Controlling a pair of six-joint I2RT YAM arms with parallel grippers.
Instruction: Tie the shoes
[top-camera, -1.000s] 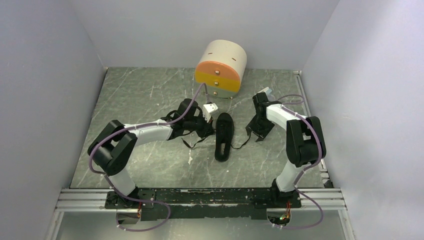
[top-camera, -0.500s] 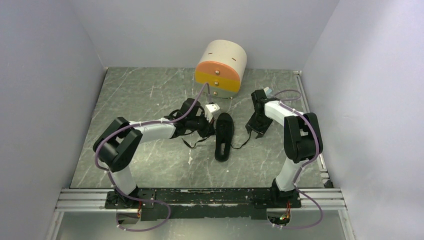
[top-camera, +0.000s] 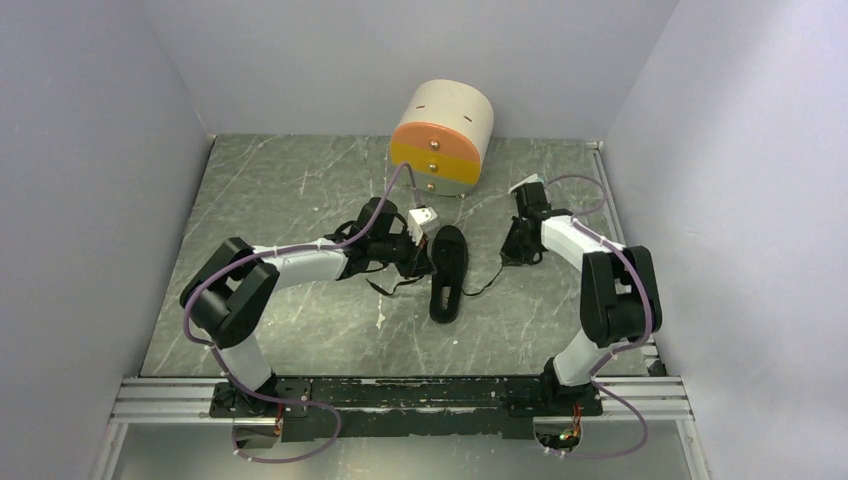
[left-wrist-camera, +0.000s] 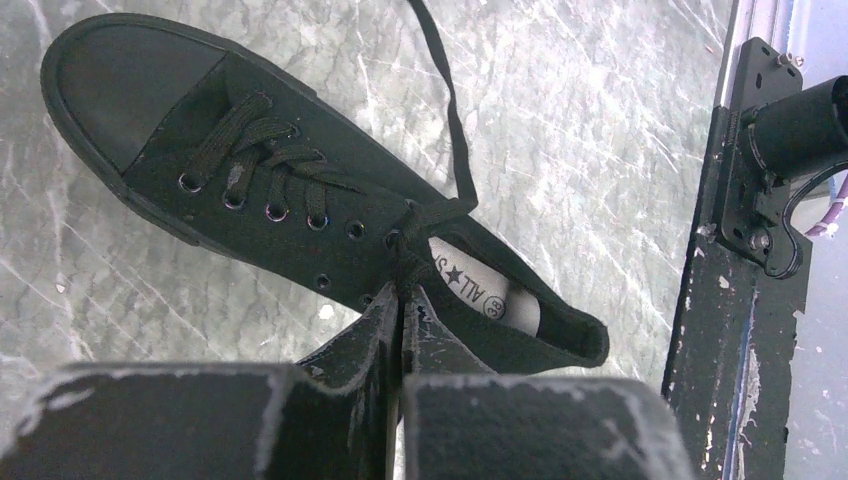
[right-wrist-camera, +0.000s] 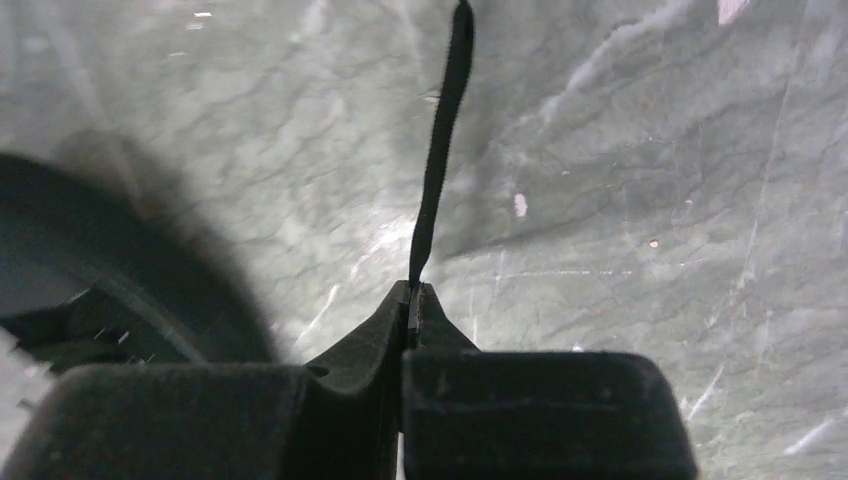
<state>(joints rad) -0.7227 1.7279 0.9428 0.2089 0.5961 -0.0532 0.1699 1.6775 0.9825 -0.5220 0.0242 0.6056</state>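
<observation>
The black shoe (top-camera: 448, 272) lies in the middle of the table, toe toward the back. In the left wrist view the shoe (left-wrist-camera: 250, 180) runs from upper left to lower right, laced through its eyelets. My left gripper (left-wrist-camera: 402, 300) is shut at the top eyelets, pinching the lace by the tongue; from above the left gripper (top-camera: 426, 262) sits against the shoe's left side. Another lace end (top-camera: 485, 285) runs right from the shoe to my right gripper (top-camera: 510, 256). That right gripper (right-wrist-camera: 412, 292) is shut on this thin lace (right-wrist-camera: 440, 150), which curves slackly toward the shoe.
A round drawer box (top-camera: 442, 137) with orange, yellow and grey fronts stands behind the shoe. Walls close in on the left, back and right. A metal rail (top-camera: 620, 250) runs along the table's right edge, and a black frame (left-wrist-camera: 750, 200) runs along the near edge.
My right gripper has closed on the lace end. My left gripper stays shut at the shoe's top eyelets, barely shifted.
</observation>
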